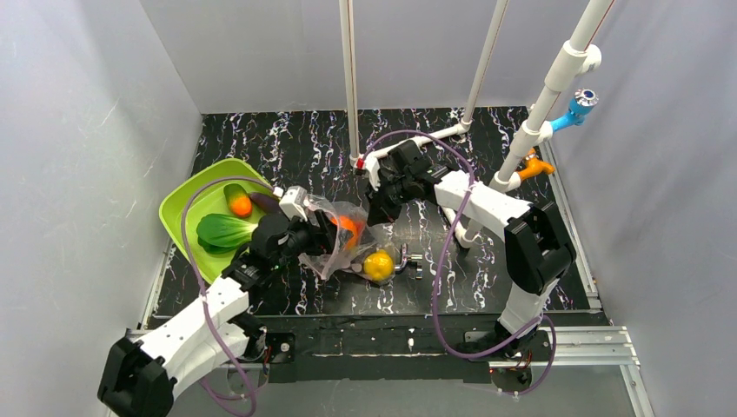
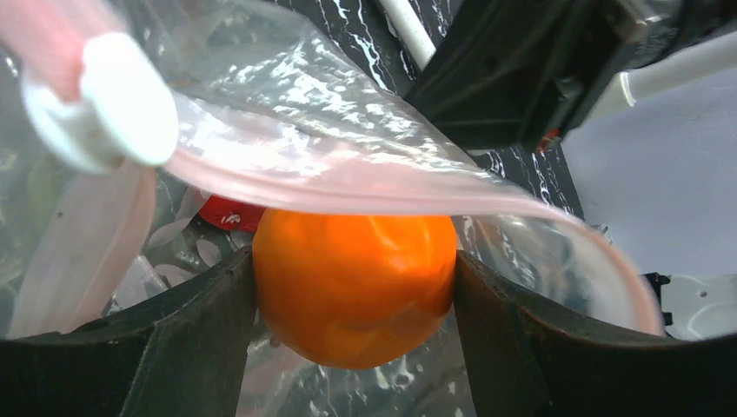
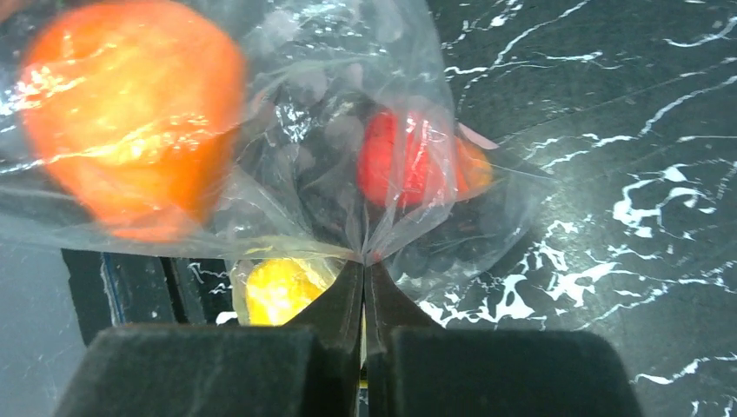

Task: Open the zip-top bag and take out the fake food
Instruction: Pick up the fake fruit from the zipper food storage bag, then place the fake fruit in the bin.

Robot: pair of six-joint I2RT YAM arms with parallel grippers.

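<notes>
Clamping glossy orange (image 2: pixel 352 291), left pincer (image 2: pixel 355 265), right pincer (image 3: pixel 363 269) pinching crinkly clear zip-top bag (image 3: pixel 300 161)

Tray (image 1: pixel 181 208) at the left of the table (image 1: pixel 295 143), holding the bok choy (image 1: pixel 224 231); zip-top bag (image 1: pixel 335 252) to its right at centre, the orange (image 2: pixel 355 282) inside it between the left gripper's (image 1: pixel 323 234) fingers. Right gripper (image 3: pixel 365 269) pinches the bag's film from the far right; lemon (image 1: pixel 378 265) at the bag's near right corner, metal fitting (image 1: pixel 411 261) just right of it
</notes>
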